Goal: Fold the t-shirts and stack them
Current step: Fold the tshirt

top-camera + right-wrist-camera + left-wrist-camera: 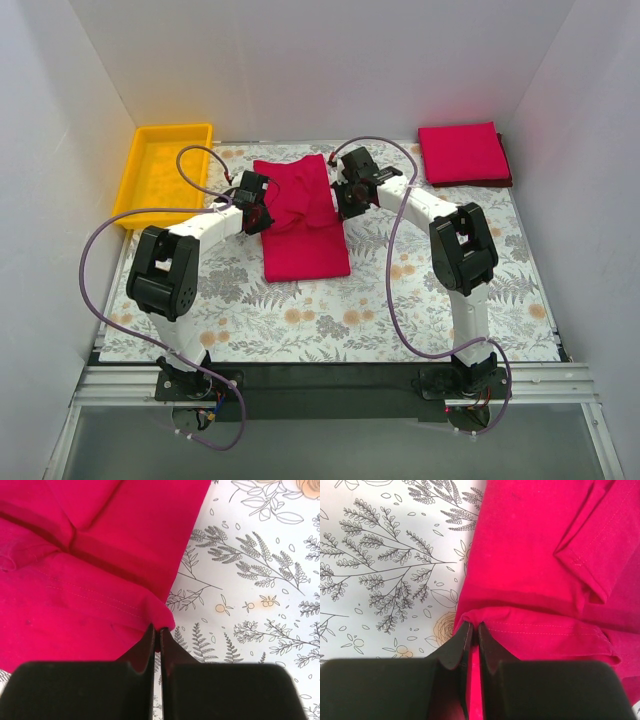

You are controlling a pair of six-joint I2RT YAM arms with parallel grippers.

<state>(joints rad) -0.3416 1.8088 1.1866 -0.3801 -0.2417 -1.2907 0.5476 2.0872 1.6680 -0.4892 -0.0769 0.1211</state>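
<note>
A crimson-red t-shirt [300, 220] lies partly folded in the middle of the floral mat. My left gripper [256, 205] is shut on its left hemmed edge; in the left wrist view [474, 626] red cloth [530, 555] runs between the fingers. My right gripper [350, 198] is shut on the shirt's right hemmed edge, also seen in the right wrist view [157, 630] with the cloth [90, 580] pinched at the tips. A folded red t-shirt [462, 153] lies at the back right.
A yellow plastic tray [165, 172] stands at the back left. The floral mat [400, 310] covers the table. White walls close in on the left, back and right. Purple cables loop from both arms.
</note>
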